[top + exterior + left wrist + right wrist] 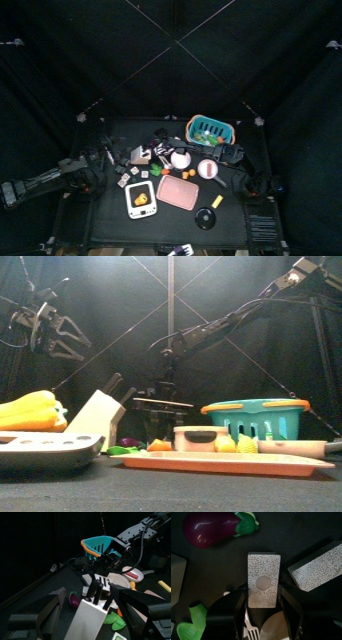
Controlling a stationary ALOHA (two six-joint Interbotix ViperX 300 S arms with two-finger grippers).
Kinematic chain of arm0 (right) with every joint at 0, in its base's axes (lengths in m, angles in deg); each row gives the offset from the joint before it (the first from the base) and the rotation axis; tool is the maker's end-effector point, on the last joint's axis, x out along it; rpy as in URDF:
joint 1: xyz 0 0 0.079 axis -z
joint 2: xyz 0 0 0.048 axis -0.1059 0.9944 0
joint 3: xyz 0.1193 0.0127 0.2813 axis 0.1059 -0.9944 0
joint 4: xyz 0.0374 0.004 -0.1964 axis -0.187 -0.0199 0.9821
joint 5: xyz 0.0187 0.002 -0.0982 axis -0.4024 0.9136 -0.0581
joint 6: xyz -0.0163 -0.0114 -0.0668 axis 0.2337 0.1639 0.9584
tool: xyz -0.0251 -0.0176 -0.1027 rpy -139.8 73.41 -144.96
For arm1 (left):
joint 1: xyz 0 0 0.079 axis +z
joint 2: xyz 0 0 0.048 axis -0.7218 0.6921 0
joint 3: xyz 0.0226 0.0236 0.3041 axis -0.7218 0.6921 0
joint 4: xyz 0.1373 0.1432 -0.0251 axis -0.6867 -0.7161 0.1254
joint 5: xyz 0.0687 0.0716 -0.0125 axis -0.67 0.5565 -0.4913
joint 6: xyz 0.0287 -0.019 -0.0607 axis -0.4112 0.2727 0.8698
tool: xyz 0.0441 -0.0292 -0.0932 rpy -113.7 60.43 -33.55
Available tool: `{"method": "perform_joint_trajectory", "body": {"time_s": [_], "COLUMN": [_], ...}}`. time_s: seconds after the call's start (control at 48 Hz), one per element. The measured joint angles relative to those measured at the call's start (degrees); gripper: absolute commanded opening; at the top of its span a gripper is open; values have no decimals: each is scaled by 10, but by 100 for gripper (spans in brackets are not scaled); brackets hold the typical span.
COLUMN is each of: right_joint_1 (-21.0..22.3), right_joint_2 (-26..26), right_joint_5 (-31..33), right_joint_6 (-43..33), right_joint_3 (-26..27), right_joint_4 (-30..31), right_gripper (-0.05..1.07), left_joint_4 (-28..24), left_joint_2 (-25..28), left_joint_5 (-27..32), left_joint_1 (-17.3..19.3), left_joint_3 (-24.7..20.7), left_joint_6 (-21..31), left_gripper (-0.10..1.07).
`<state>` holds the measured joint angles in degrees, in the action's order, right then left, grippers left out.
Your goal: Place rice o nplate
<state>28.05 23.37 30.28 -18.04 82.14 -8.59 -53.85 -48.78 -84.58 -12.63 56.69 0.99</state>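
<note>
Left gripper [92, 602] raised over the table's left side, jaws spread wide, nothing in them. Knife block [93, 614] just ahead of it. White toy cooktop near front edge. Pink plate [177, 190] flat just right of the cooktop, at front centre. Right gripper [264, 591] reaching to mid-table behind the plate, jaws partly open, straddling a speckled rice block [262, 579]. Contact with the block unclear. Eggplant [208, 528] near the block. Teal basket [210, 127] at back right.
</note>
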Motion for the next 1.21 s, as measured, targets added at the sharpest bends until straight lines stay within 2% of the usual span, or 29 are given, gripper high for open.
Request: {"method": "perform_joint_trajectory", "body": {"time_s": [0.167, 0.438, 0.688, 0.792, 1.021, 1.208], "right_joint_1": [0, -6, -35, -62, -139, -188], "right_joint_2": [-6, -77, -112, -124, -144, -145], "right_joint_5": [11, 62, 93, 102, 139, 161], "right_joint_6": [-1, -2, -11, -29, -114, -144], "right_joint_3": [4, 5, 6, 6, -3, -17], "right_joint_4": [14, 38, 57, 76, 169, 185], "right_gripper": [63, 63, 63, 63, 63, 63], "left_joint_4": [-1, 0, 0, -1, -1, -1], "left_joint_2": [0, 0, 0, 0, 0, 0], "left_joint_5": [0, 0, 0, 0, 0, 0], "left_joint_1": [0, 0, 0, 0, 0, 0], "left_joint_3": [1, 3, 3, 3, 3, 3], "left_joint_6": [-1, 0, 0, 0, -1, 0], "left_gripper": [103, 102, 102, 103, 103, 103]}}
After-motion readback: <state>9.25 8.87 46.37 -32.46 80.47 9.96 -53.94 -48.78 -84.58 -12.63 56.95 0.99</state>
